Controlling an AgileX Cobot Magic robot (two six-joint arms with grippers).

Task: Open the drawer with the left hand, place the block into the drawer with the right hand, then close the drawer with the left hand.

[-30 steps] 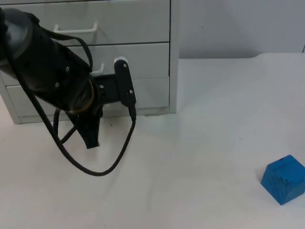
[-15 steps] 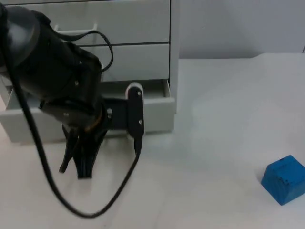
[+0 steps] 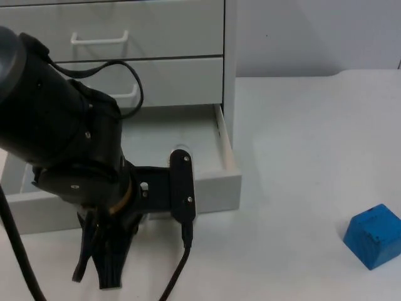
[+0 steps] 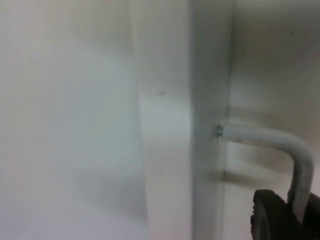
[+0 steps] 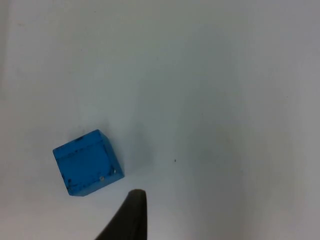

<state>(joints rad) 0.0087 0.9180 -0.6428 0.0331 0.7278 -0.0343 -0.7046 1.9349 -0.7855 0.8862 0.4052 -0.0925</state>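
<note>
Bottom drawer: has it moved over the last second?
Yes. The bottom drawer has slid out of the cabinet toward the camera; the block stayed put.

Lab or robot test cell, not a home. Plain white bench point(image 3: 294, 157), bare grey partition wall point(image 3: 313, 34) at the far edge. Small white drawer cabinet point(image 3: 156, 37) far left, its bottom drawer point(image 3: 213, 182) pulled open. One blue block point(image 3: 373, 236) near right. A black robot arm point(image 3: 56, 144) works over it.
</note>
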